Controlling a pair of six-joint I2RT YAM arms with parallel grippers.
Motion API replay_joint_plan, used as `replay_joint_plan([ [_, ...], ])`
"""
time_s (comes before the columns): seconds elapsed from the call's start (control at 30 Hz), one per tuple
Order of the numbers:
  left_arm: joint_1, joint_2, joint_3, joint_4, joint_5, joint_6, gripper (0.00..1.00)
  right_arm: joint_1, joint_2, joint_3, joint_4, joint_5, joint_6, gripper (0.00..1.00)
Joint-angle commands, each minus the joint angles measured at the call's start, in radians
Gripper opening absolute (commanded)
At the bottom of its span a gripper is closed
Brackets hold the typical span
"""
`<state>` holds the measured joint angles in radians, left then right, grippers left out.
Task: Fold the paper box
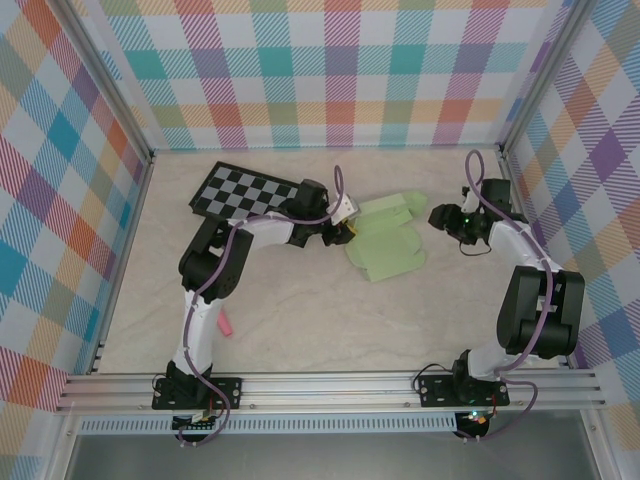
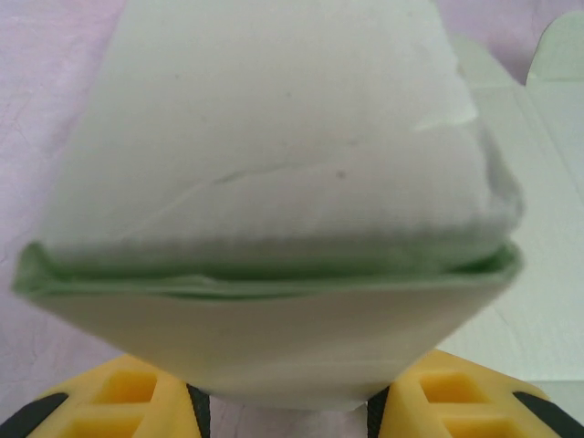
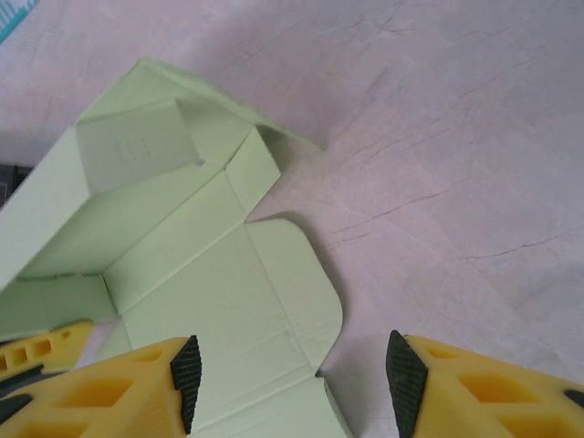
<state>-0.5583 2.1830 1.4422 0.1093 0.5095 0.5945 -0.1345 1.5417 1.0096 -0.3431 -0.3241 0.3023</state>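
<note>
The paper box (image 1: 388, 243) is pale green card, partly folded, lying mid-table with flaps spread. My left gripper (image 1: 347, 228) is at its left edge. In the left wrist view a doubled-over part of the paper box (image 2: 274, 182) sits between the yellow fingers (image 2: 119, 401), whose pads press on its two sides, so my left gripper (image 2: 283, 406) is shut on it. My right gripper (image 1: 438, 216) hangs just right of the box. From the right wrist, my right gripper (image 3: 297, 383) is open above a rounded flap of the paper box (image 3: 246, 301) and bare table, holding nothing.
A black-and-grey checkerboard (image 1: 245, 192) lies at the back left, behind the left arm. A small pink object (image 1: 226, 325) rests near the left arm's base. Plaid walls (image 1: 330, 70) close in the back and sides. A metal rail (image 1: 330, 388) runs along the near edge.
</note>
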Motion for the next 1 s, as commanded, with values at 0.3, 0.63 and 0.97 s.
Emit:
replay_joint_plan([
  [0.3,0.001,-0.036,0.088,-0.099,-0.011,-0.156,0.36,-0.01,0.035,-0.077,0.174,-0.142,0.076,0.51],
  [0.63,0.012,-0.119,0.047,-0.028,0.087,-0.35,0.37,0.003,0.018,-0.032,0.166,-0.101,-0.044,0.5],
  [0.97,0.035,-0.124,0.032,-0.026,0.171,-0.283,0.37,-0.015,0.083,0.045,0.105,-0.234,-0.295,0.3],
])
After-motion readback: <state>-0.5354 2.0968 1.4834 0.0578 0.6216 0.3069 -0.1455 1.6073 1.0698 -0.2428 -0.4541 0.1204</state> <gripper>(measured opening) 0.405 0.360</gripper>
